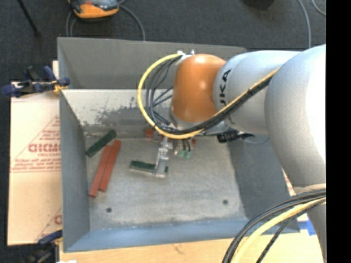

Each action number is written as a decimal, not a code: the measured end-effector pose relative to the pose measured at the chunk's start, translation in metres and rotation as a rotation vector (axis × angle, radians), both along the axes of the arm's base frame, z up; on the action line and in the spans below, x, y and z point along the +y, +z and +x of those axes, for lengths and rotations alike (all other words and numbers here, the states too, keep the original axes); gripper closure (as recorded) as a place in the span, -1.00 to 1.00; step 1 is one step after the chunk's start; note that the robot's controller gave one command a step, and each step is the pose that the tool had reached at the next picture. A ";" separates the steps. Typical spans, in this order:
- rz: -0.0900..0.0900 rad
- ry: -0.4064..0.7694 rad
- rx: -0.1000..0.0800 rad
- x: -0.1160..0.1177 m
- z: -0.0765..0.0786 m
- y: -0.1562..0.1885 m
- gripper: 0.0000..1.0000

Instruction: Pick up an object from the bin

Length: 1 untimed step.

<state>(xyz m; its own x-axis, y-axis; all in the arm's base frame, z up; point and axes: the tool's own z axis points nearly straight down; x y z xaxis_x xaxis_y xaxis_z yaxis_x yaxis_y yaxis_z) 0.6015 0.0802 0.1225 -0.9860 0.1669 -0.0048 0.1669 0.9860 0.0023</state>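
Observation:
My gripper hangs below the orange wrist cover, low over the middle of the bin floor. Its tip is at the right end of a small flat dark green piece that lies on the floor and reaches out to the left. Whether that piece is gripped or only touched I cannot tell. A small green bit lies just right of the gripper. A small red bit lies behind the gripper, near the back wall.
Two long red-orange bars lie side by side on the left of the floor. A dark green bar lies slanted just above them. The arm and its cables cover the bin's right and back.

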 end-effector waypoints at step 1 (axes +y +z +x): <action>-0.001 -0.006 0.000 -0.001 -0.004 -0.048 -1.00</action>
